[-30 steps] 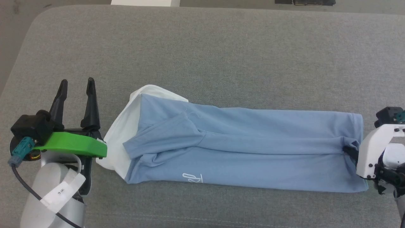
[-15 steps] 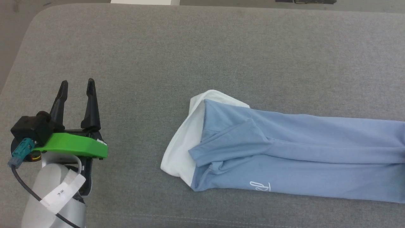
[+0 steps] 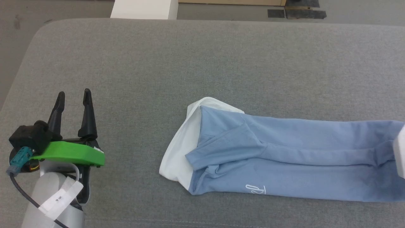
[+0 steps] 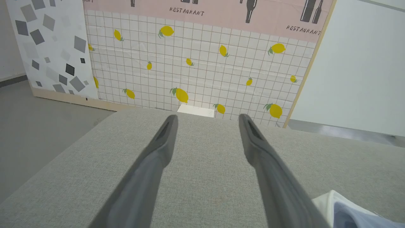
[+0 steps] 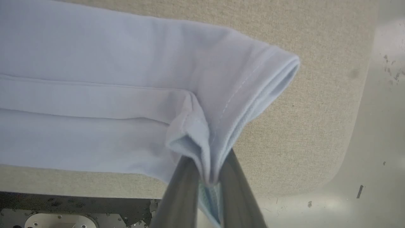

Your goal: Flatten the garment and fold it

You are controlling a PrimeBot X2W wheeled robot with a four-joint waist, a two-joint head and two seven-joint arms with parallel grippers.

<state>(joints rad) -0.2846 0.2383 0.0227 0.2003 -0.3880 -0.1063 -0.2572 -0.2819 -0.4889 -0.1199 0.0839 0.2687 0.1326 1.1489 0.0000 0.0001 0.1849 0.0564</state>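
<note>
Shirt (image 3: 284, 171) lay folded lengthwise on the grey cushion (image 3: 202, 63), collar leftward, dragged well right of the left gripper (image 3: 73, 92) it had lain beside. That gripper's jaws stayed wide, empty. Right gripper (image 5: 208, 171) still pinched the hem.

wide grey fabric surface (image 3: 202, 63) stretched out in front of me, corners rounded, a faint seam along my edge. past its far side lay dull grey floor (image 3: 19, 31), and there sat a white block (image 3: 144, 9), with dark tape patches (image 3: 295, 13) further right. ahead stood a tiled panel (image 4: 202, 69) dotted with yellow lemons, a pink band (image 4: 221, 12) reading "restaurant" above it. to its left was a white board (image 4: 47, 47) speckled with grey squares, to its right a plain pale wall (image 4: 364, 63). off the surface's right end the floor shone glossy and lightly scuffed.
</note>
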